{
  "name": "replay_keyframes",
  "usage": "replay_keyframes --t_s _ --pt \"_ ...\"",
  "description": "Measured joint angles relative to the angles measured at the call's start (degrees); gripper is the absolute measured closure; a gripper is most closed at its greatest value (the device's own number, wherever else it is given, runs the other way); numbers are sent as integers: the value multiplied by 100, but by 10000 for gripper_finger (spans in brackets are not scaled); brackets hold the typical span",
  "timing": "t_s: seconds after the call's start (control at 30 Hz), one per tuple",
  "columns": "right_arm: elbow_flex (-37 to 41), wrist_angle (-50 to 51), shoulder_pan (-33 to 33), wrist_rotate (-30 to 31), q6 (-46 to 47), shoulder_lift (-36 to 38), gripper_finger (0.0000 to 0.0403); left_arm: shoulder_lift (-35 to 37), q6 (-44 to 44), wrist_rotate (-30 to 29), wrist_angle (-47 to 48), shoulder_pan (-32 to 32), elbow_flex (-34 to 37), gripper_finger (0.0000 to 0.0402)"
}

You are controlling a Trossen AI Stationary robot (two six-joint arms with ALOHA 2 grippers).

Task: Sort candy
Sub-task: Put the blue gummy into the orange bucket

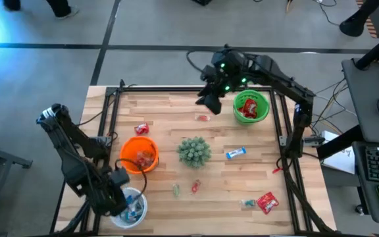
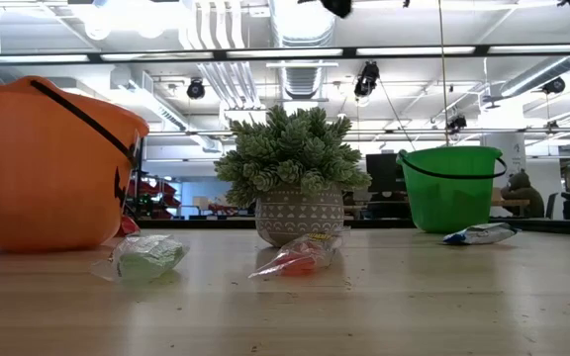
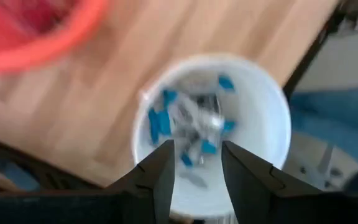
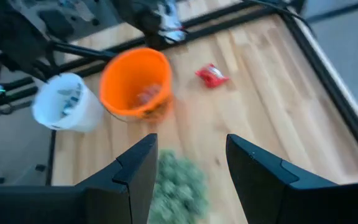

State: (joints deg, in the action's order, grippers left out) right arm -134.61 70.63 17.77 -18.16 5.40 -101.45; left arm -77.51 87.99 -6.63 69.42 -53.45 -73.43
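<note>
Light, crinkly, slippery candy [image 1: 235,153] on tabletop [image 1: 255,178] — pinch mid-wrapper; left gripper [image 3: 194,168] and right gripper [image 4: 188,165] both open, empty.

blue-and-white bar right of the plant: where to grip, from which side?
Probably from straight above, right gripper closing across the short width at the middle of the blue-and-white bar. It lies flat on the table, long axis roughly left-right, clear of the plant.
</note>
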Motion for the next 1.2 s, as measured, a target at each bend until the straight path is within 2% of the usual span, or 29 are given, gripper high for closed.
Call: replay_keyframes --t_s 0.07,0.27,0.33,0.6,0.73,0.9,1.07,1.2 --pt "0 340 181 -4 -17 99 222 194 2 -350 104 101 1 287" --pt "0 1619 535 -24 -252 326 222 851 -205 -1920 216 300 4 287" --pt "1 1962 563 -21 -255 347 222 1030 -289 -2172 363 356 4 287" --pt "105 1939 380 -129 331 545 222 1626 -784 -2897 944 387 4 287" --pt "202 1938 116 -54 777 569 223 1843 -1412 -3053 955 387 4 287" --pt "500 1937 -329 367 1291 573 223 2054 -2016 -3084 965 387 4 287" --pt "1115 1936 -852 850 1583 573 223 2218 -2622 -3087 1031 387 4 287" --pt "1742 1937 -1328 939 1937 573 223 2361 -3084 -3082 1042 387 7 287"
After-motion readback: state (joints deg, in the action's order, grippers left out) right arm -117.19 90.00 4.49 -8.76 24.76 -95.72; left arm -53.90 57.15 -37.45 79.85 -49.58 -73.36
